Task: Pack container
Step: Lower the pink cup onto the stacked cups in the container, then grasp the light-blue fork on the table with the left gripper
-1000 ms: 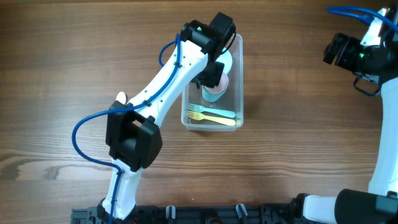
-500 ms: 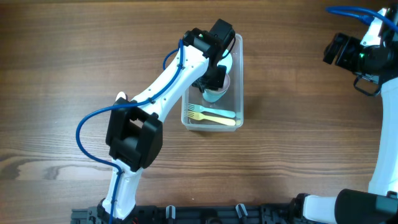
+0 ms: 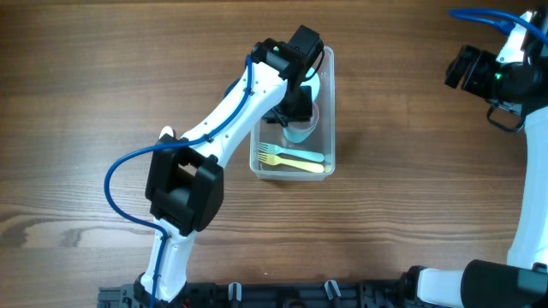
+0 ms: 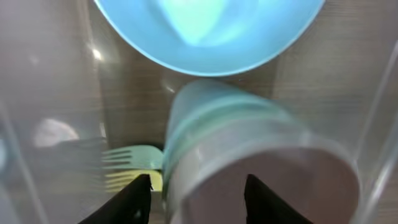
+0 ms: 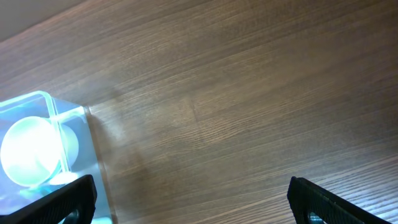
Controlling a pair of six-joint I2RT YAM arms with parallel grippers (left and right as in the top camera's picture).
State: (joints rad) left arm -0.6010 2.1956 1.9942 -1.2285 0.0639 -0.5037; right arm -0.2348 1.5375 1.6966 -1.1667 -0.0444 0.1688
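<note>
1. Hidden: in the overhead view the left arm [image 3: 231, 111] lies across the upper left part of the container [image 3: 331, 128]. It covers most of the left end effector [image 3: 295, 107] and part of what lies beneath it.
2. Cut off: the left wrist view is close and blurred. The pale blue bowl [image 4: 208, 31] is cropped at the top edge, and the container walls [image 4: 43, 93] show only as hazy sheets at the sides.
3. The left end effector [image 4: 198, 196] shows two dark fingertips [image 4: 134, 199] at the bottom edge with a gap between them. The near side of a tilted stack of cups [image 4: 249, 143], green outside and pink at the mouth, sits at that gap. Whether the fingertips press on it cannot be told.
4. The right end effector [image 5: 189, 199] is spread wide with nothing between its fingers, over bare table [image 5: 249, 93]. In the overhead view it is at the upper right [image 3: 467, 68], well apart from the container.
5. The container stands upright on the table [image 3: 411, 171], at the upper middle of the overhead frame. One corner of it [image 5: 87, 155] shows at the lower left of the right wrist view.
6. Contents: the bowl [image 3: 314, 85] is at the upper end and the cups [image 3: 297, 131] are just below it. At the lower end a green fork [image 3: 278, 151] and a yellow fork [image 3: 295, 164] lie side by side.
</note>
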